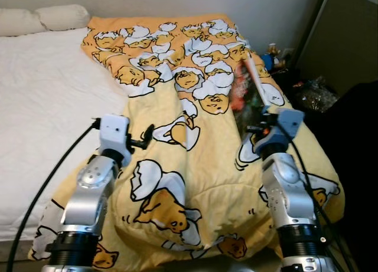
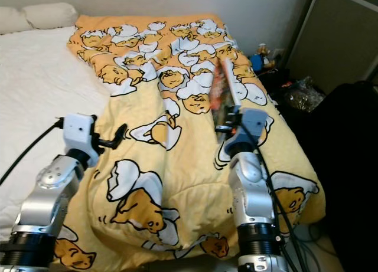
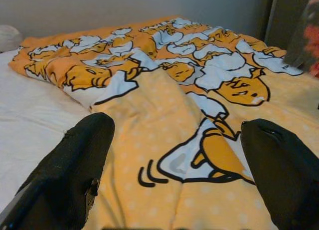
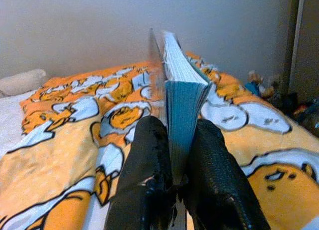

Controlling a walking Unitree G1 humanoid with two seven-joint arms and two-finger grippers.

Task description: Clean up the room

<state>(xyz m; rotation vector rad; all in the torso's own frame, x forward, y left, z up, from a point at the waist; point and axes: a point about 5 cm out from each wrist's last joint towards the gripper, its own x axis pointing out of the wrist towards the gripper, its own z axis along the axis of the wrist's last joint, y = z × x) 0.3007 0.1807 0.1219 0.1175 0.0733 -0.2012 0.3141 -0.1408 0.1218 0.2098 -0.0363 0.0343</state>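
A thin book (image 1: 245, 90) with a colourful cover stands on edge above the yellow egg-print blanket (image 1: 195, 166) on the bed's right side. My right gripper (image 1: 258, 123) is shut on its lower end; in the right wrist view both black fingers (image 4: 149, 155) press the blue page block of the book (image 4: 182, 105). Over the blanket's left part, near the white sheet (image 1: 47, 95), my left gripper (image 1: 146, 137) hangs open. Its fingers (image 3: 75, 160) are wide apart with nothing between them.
Two pillows (image 1: 41, 18) lie at the bed's far left. Right of the bed sit small figurines (image 1: 273, 52), a crinkled bag (image 1: 313, 94) and a dark bulky shape (image 1: 354, 130). A tall panel (image 1: 345, 36) stands at the far right.
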